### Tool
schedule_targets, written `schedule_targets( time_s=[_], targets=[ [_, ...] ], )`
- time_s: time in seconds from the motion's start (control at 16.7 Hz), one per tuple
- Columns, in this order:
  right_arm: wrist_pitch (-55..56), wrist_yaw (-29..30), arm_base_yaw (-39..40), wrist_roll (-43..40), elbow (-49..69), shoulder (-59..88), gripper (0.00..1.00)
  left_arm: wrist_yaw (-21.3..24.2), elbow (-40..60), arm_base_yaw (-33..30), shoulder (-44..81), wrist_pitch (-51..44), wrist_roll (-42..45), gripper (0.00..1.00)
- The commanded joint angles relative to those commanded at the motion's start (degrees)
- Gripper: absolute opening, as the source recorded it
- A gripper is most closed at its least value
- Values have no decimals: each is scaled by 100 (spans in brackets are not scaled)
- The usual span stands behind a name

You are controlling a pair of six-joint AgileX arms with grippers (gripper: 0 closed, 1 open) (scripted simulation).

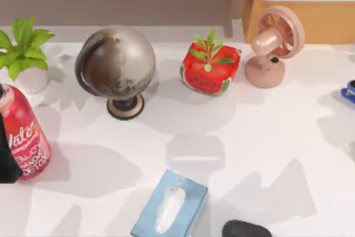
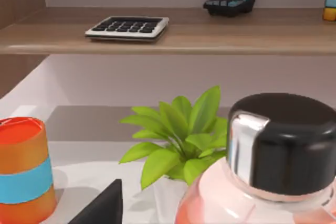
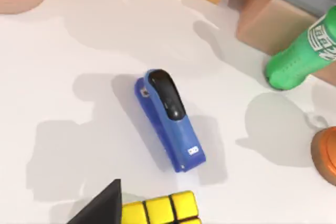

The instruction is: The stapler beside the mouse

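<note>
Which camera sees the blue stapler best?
The right wrist view: the whole stapler lies on the white table, with its dark top plain to see. The top view catches just a blue bit of it at the right edge. The left wrist view looks at a plant and a shelf instead.

Three cameras, one counter (image 1: 166, 131)
Top looks down; left wrist faces the shelf (image 2: 210, 38) low; right wrist looks down near the stapler (image 3: 168, 119).

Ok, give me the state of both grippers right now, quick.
Left gripper: cannot be told; it sits at the table's left edge by the red can.
Right gripper: cannot be told; its wrist camera looks down on the stapler, which lies free on the table.
</note>
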Motion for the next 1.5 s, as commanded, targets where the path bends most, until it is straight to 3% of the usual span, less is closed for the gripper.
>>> schedule_targets(
  time_s=[0.36,0.66,0.96,1.5],
  targets=[
    [-1829,5,-108,-1266,2938,4197,100,0,0,0,0,0,0,100],
    [-2935,-95,-197,-1987,4694,6384,100,0,0,0,0,0,0,100],
    [-3393,-176,-249,-2277,5476,7145,100,0,0,0,0,0,0,100],
    [-2759,-174,-237,-2260,5070,7341,100,0,0,0,0,0,0,100]
  ],
)
